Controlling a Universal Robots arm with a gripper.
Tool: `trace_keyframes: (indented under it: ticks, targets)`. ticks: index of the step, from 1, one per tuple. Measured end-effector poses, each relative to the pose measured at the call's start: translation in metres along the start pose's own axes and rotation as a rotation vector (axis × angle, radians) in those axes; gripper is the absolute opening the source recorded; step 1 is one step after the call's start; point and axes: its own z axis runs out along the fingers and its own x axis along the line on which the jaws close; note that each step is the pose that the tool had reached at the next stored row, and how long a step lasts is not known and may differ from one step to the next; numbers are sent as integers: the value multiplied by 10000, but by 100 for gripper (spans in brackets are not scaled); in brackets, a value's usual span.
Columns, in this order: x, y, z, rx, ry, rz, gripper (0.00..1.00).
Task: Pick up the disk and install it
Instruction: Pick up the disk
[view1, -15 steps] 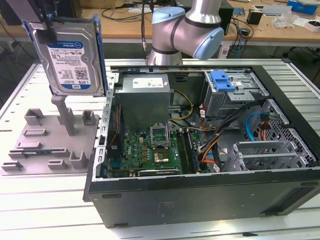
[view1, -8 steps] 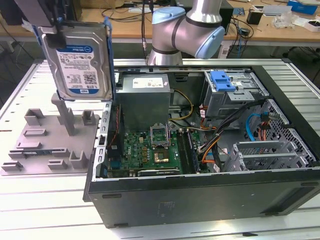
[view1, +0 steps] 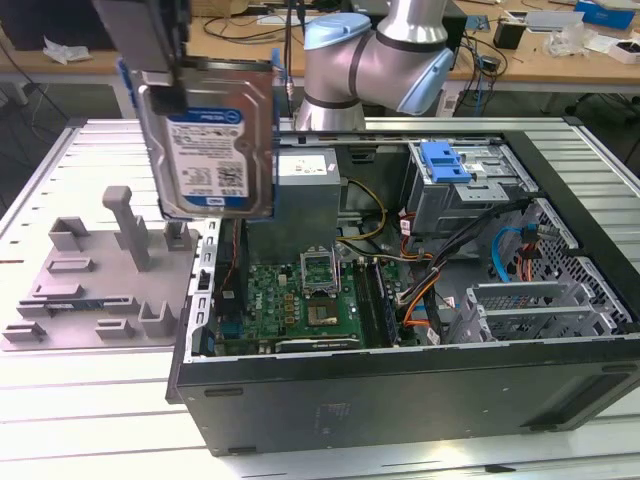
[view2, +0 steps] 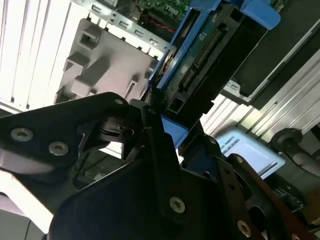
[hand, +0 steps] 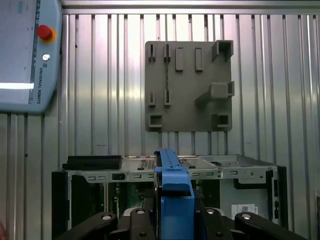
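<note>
A ribbed aluminium table (view1: 60, 400) with long parallel grooves carries the work, and wooden desks strewn with cables stand behind it. The gripper (view1: 170, 70) is clenched on the disk (view1: 210, 140). In the first wrist view its black metal fingers (hand: 142, 225) flank the blue plastic caddy rail on either side, and in the second wrist view the same dark, bolted linkages close on the drive's end (view2: 200, 65).

The disk hangs upright in the air, clear of the table. It is a flat rectangular slab of silver metal with a white-and-blue label on its face and a blue rail along its edges. The second wrist view shows its underside, a circuit board with a row of connector pins.

In the exterior view, the grey plastic fixture plate (view1: 90, 290) lies flat on the table below the disk and towards that view's left. It is matte, with blocky upright posts and slotted pockets.

Just beside the plate sits the open black computer case (view1: 400, 380), its sheet-metal walls framing a green motherboard (view1: 300, 300) and bundles of coloured wires. At the case's far corner is a wide blue latch (view1: 445, 165) on a perforated silver cage.

The arm's (view1: 380, 60) smooth silver tubes and pale blue joint caps rise behind the case. In the first wrist view a grey pendant (hand: 25, 55) with a red button rests on the table.
</note>
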Motion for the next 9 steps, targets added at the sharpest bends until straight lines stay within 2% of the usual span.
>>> trace_keyframes:
  ticks: [7,9]
  targets:
    - [163,-366,-24,-27,0,3,37]
    - [235,-546,-36,-40,0,1,37]
